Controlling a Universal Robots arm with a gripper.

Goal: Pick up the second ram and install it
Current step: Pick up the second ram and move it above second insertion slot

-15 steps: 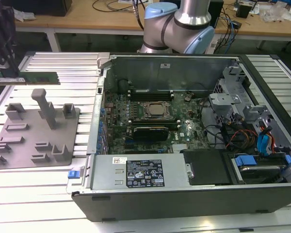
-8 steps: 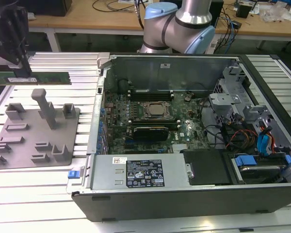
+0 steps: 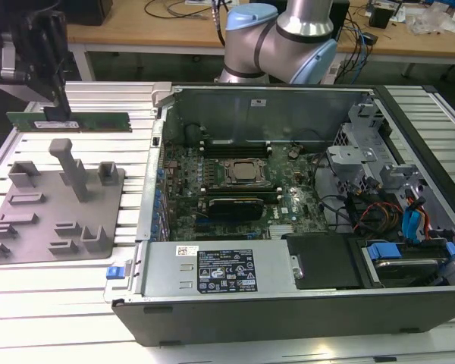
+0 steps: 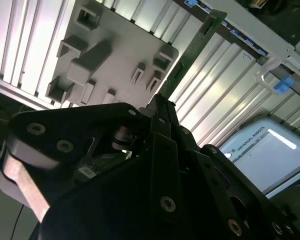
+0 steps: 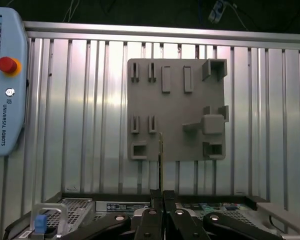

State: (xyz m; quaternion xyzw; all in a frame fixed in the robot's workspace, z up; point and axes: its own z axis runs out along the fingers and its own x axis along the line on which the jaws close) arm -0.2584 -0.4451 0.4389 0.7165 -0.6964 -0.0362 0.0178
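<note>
The second ram (image 3: 87, 121) is a slim green stick held level in the air above the far edge of the grey fixture plate (image 3: 42, 220), at the exterior view's left. My gripper (image 3: 58, 115) is shut on it near its middle. In the first wrist view the ram (image 5: 161, 155) shows edge-on, rising from my gripper (image 5: 162, 194). In the second wrist view the ram (image 4: 190, 55) slants away from my gripper (image 4: 160, 102) over the plate's edge (image 4: 115, 65). The open computer case (image 3: 288, 303) with its motherboard and processor socket (image 3: 243, 173) lies at the exterior view's right.
Empty holders and a tall post (image 3: 70, 163) stand on the fixture plate. Inside the case sit memory slots (image 3: 235, 142), a black-shrouded card (image 3: 235, 206), cables and drive bays (image 3: 394, 212). A teach pendant (image 5: 5, 85) lies on the ribbed table. The arm's base (image 3: 280, 42) stands behind the case.
</note>
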